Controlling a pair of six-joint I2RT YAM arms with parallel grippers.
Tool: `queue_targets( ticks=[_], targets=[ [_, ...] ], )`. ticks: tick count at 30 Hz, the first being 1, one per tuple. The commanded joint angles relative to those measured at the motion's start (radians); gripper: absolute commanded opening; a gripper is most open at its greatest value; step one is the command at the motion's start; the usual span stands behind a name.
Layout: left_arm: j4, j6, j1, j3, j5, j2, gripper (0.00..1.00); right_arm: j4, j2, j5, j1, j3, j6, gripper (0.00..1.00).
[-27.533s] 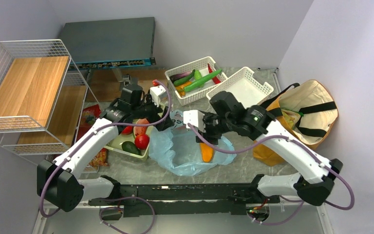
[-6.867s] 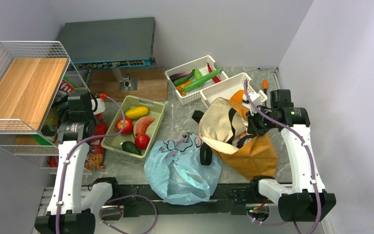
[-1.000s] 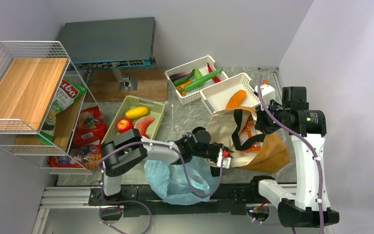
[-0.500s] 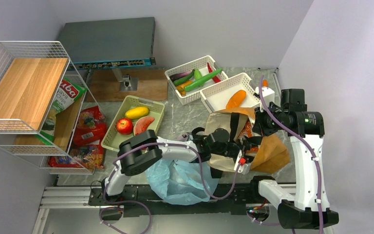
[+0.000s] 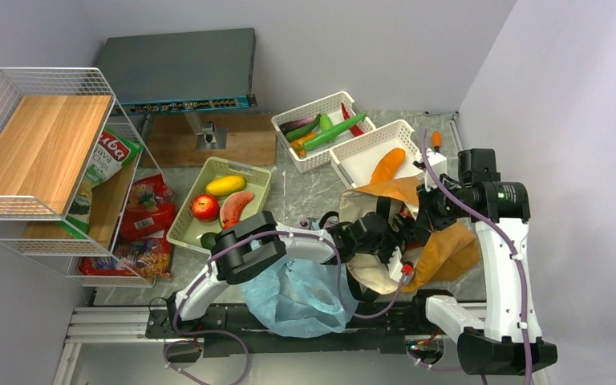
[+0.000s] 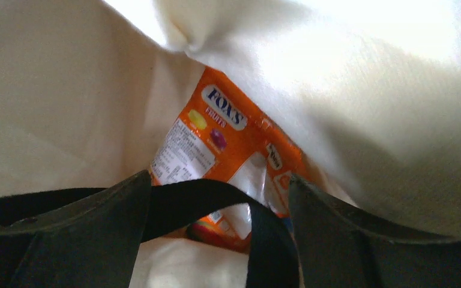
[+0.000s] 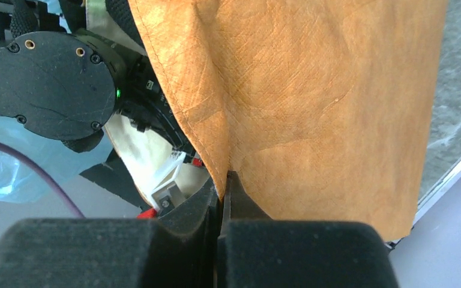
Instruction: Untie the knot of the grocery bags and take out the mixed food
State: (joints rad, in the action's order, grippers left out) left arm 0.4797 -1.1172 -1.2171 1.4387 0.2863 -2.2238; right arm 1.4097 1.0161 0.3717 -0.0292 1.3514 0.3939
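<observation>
Orange snack pack (image 6: 228,150) shows only past spread left claw (image 6: 216,192); right claw (image 7: 222,189) pinches tote (image 7: 312,108).

Left claw (image 6: 219,186) hidden inside canvas tote (image 5: 449,249) from above, snack pack (image 6: 216,138) partly behind black strap (image 6: 204,195)

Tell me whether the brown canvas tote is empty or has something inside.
Not empty: the left wrist view shows an orange snack pack lying inside the tote, against its cream lining.
</observation>
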Motion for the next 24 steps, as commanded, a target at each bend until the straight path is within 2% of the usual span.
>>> queue_targets(
  ticks=[1,6,11,15,16,19,22,24],
  targets=[
    [-0.085,-0.230,0.003,-0.021,-0.086,-0.028,0.87,0.029,0.015,0.073,0.002,-0.010,0.039,0.00],
    [-0.236,-0.329,0.000,0.081,-0.067,-0.067,0.88,0.069,0.058,0.213,0.003,0.091,0.109,0.00],
    [-0.185,-0.462,-0.005,0.075,-0.090,-0.077,0.88,0.089,0.084,0.338,0.054,0.149,0.122,0.00],
    [-0.242,-0.460,-0.009,0.092,-0.119,-0.037,0.89,0.088,0.104,0.413,0.085,0.163,0.105,0.00],
    [-0.241,-0.470,-0.009,0.076,-0.125,-0.017,0.89,0.088,0.111,0.438,0.094,0.173,0.092,0.00],
    [-0.259,-0.497,-0.009,0.020,-0.145,0.048,0.99,0.046,0.110,0.500,0.122,0.187,-0.003,0.00],
    [-0.310,-0.495,-0.008,-0.048,-0.141,0.125,0.99,-0.033,0.074,0.539,0.148,0.141,-0.114,0.00],
    [-0.273,-0.518,-0.007,-0.096,-0.144,0.145,0.99,-0.082,0.053,0.559,0.157,0.095,-0.172,0.00]
  ],
)
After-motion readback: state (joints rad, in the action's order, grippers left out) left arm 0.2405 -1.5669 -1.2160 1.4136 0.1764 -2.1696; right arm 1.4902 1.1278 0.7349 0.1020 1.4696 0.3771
